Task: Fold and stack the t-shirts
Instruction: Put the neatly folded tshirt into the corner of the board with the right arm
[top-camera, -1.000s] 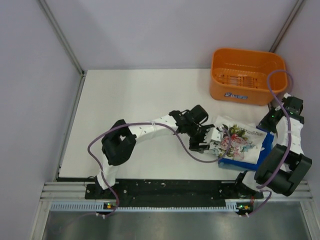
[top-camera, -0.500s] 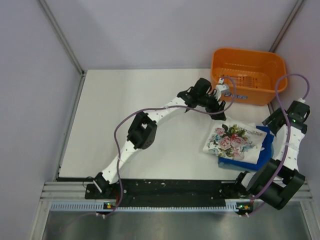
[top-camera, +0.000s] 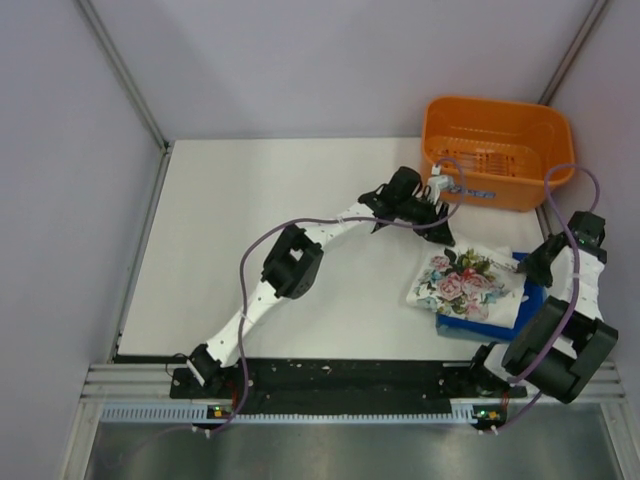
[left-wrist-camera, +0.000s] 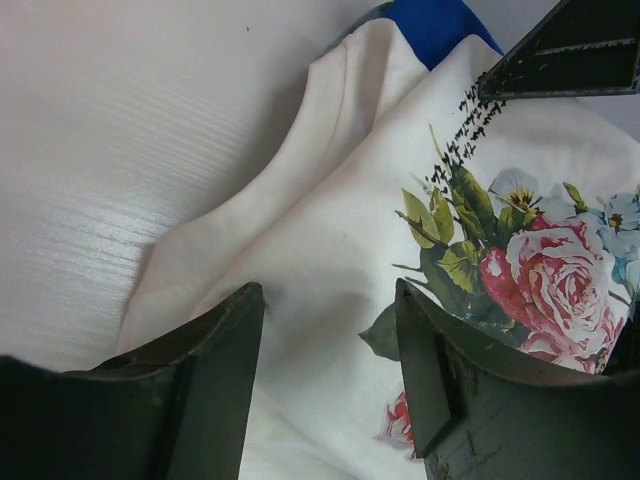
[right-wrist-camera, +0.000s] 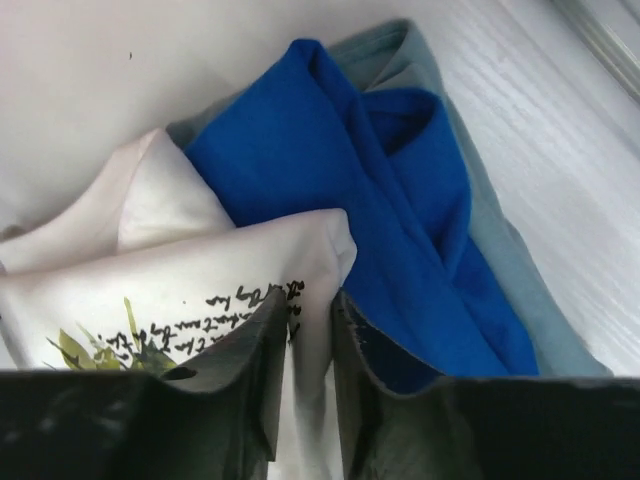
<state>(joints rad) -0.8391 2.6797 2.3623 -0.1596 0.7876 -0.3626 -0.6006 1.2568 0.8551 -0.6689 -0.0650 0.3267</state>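
The white t-shirt with the rose print (top-camera: 465, 283) lies folded on top of the blue t-shirt (top-camera: 482, 326) at the table's right. My left gripper (top-camera: 440, 212) hovers open over the white shirt's far left corner. Its jaws (left-wrist-camera: 328, 290) straddle bare white cloth (left-wrist-camera: 330, 220) without pinching it. My right gripper (top-camera: 530, 268) is at the shirt's right edge. There its jaws (right-wrist-camera: 309, 296) stand narrow, with a fold of the white shirt (right-wrist-camera: 180, 270) between them, next to the lettering. The blue shirt (right-wrist-camera: 380, 200) lies bunched just beyond.
The orange basket (top-camera: 495, 150) stands at the back right, close behind my left gripper. A grey-green cloth edge (right-wrist-camera: 505, 250) shows under the blue shirt. The table's right edge runs near the right arm. Bare white tabletop (top-camera: 260, 220) spreads to the left.
My left arm left the shirt's left edge, swung up toward the basket, then dipped back to the shirt's far corner. My right gripper opened a little and came down at the shirt's right edge.
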